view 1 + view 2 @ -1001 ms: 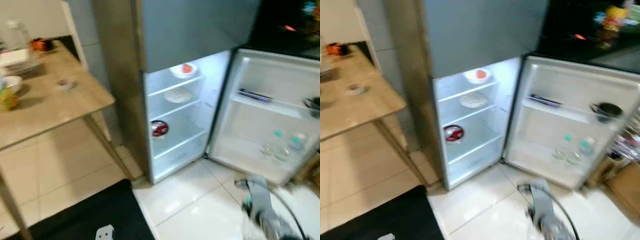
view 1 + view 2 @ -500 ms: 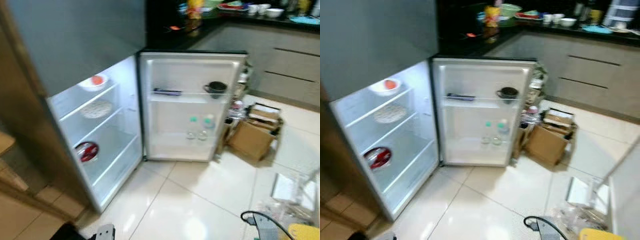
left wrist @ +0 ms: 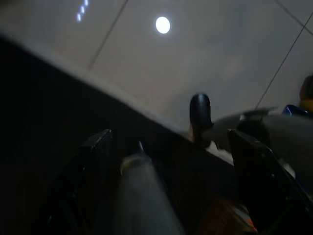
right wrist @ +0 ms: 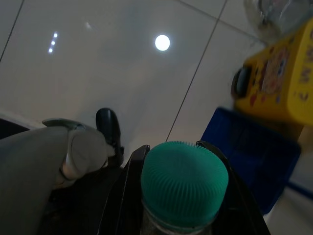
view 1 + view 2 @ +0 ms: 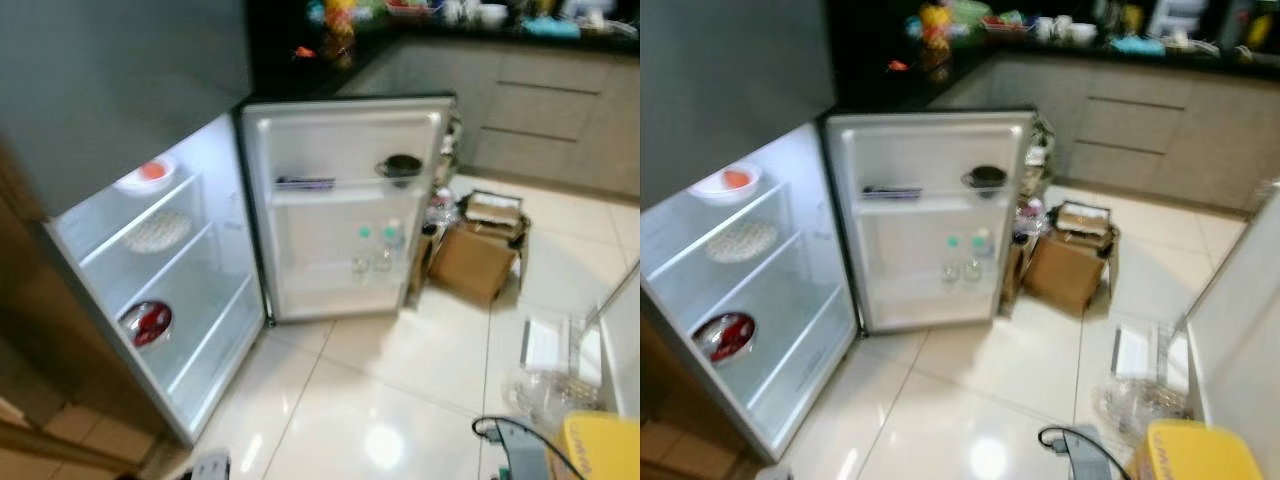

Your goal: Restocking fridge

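Observation:
The fridge (image 5: 120,90) stands open, its lit lower part on the left. A bowl (image 5: 145,177) with something orange sits on the top shelf. A plate (image 5: 155,232) is on the shelf below it, and a red-topped container (image 5: 147,323) lies lower down. The open door (image 5: 345,200) carries a black cup (image 5: 402,166) and small bottles (image 5: 375,250). In the right wrist view my right gripper (image 4: 183,147) is shut on a bottle with a green cap (image 4: 184,181), low above the floor tiles. My left gripper (image 3: 171,142) hangs open in the dark.
A cardboard box (image 5: 478,262) and clutter lie beside the fridge door. Grey kitchen cabinets (image 5: 555,110) run along the back under a crowded counter. A yellow box (image 5: 600,450) and clear plastic items (image 5: 545,350) sit on the tiles at the lower right. A white panel (image 5: 1240,320) stands at the right.
The camera has swung right, from the wooden table to the open fridge and the kitchen beyond. The yellow box has come further into view. Nothing in the fridge has moved.

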`<state>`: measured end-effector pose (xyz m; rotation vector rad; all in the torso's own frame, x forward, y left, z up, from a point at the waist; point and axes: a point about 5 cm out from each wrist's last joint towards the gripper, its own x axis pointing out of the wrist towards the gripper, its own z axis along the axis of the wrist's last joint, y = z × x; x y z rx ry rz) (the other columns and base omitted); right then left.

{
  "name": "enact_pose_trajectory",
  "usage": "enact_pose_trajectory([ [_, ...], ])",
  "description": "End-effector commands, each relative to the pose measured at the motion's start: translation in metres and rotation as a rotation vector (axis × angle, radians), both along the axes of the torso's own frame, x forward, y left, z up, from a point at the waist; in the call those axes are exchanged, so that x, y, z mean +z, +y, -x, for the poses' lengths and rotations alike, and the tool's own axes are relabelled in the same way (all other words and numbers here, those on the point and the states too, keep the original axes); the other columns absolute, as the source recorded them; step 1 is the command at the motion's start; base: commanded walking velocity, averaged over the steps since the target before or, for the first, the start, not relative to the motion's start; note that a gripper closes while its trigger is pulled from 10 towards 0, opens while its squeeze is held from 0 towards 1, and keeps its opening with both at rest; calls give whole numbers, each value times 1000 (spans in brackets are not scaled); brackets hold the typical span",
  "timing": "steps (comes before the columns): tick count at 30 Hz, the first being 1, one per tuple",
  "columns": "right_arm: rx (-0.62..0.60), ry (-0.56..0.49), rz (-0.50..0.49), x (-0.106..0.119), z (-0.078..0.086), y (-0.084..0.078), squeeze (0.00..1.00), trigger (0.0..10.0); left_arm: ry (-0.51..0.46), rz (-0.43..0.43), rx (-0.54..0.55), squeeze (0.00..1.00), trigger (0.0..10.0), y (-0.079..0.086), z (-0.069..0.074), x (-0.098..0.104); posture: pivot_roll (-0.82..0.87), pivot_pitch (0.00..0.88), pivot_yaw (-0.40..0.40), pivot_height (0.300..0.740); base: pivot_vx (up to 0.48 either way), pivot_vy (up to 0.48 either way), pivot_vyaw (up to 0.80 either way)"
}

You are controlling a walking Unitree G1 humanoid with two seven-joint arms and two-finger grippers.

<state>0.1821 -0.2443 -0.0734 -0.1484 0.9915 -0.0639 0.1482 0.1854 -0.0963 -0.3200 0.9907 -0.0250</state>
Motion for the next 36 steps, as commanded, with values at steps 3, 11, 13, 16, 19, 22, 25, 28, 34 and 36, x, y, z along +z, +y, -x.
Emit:
enact_pose_trajectory([
  [3,29,-38,14,6,-12,1,0,10000,-29,-80,26,0,10000,23,-5,5,-148,0,51,740,0,0,-800],
  [11,102,-70,-13,6,-22,25,0,10000,-58,-142,86,0,10000,38,-11,10,-169,0,80,740,0,0,-800],
  [13,117,-74,-12,6,-23,27,0,10000,-63,-140,91,0,10000,37,-13,11,-166,0,79,740,0,0,-800],
  [16,121,-41,0,1,-15,29,0,10000,-82,-137,97,0,10000,29,-25,14,-159,0,67,740,0,0,0],
  [19,109,-35,-29,-1,-11,29,0,10000,-79,-124,105,0,10000,25,-25,13,-134,0,60,740,0,0,0],
  [22,91,-39,-68,-3,-6,29,0,10000,-87,-103,129,0,10000,21,-26,13,-131,0,64,740,0,0,0],
  [25,107,-20,-81,-7,3,28,0,10000,-72,-92,140,0,10000,20,-16,9,-124,0,60,740,0,0,0],
  [28,134,14,-122,-12,14,31,0,10000,-26,-95,139,0,10000,23,2,2,-127,0,55,740,0,0,706],
  [34,138,38,-107,-14,19,29,0,10000,10,-104,89,0,10000,21,13,-2,-111,0,43,740,0,0,744],
  [36,136,36,-90,-13,18,28,0,10000,6,-108,63,0,10000,21,13,-2,-113,0,35,740,0,0,763],
])
